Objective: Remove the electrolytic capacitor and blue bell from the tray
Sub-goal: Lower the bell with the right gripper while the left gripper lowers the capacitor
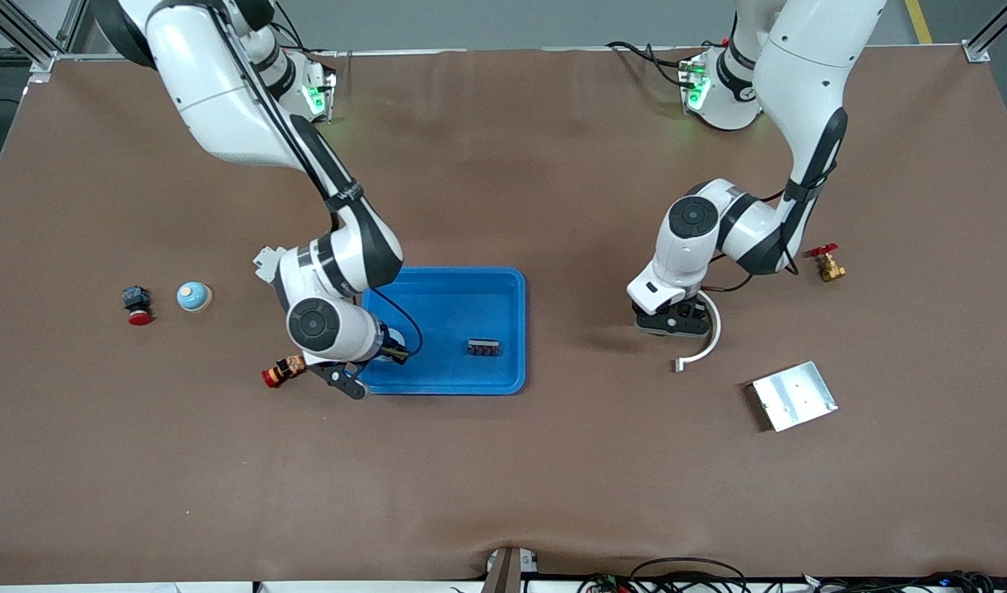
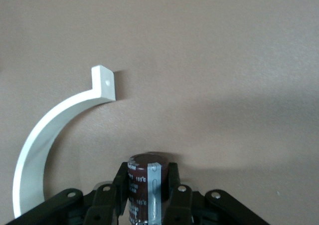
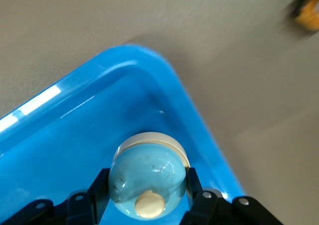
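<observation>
- Right claw (image 3: pixel 148 195): clamped on the blue bell (image 3: pixel 148 180), bell held just above the tray (image 1: pixel 503 284) corner toward the right arm's end, nearer the front cam. In front view the wrist hides the bell.
- Left claw (image 2: pixel 148 190): shut on the electrolytic capacitor (image 2: pixel 145 182), dark can w/ grey stripe, low over bare bench (image 1: pixel 503 494), outside the tray, toward the left arm's end. Can't tell if the cap touches the bench.
- Step in hand, as I judge it: cap is out already; bell grip made, lift under way.
- Next move: keep raising bell straight up enough to clear the raised rim, then carry out over bench & set down. Dome is smooth and rounded, so slip risk if tilted.
- Left arm then needs to let go of the cap, clear of the white curved bracket (image 2: pixel 55 120) just beside it.
- Pose: right arm elbow bent, wrist turned down over the tray corner; left arm folded, wrist pointing down.
- Others: small black part (image 1: pixel 483 347) in the tray; second bell (image 1: pixel 194 296) & red button (image 1: pixel 137 305) on bench, well apart from tray; another red-capped part (image 1: pixel 282 371) beside the right wrist; silver plate (image 1: pixel 794 395), brass valve (image 1: pixel 827 263).
</observation>
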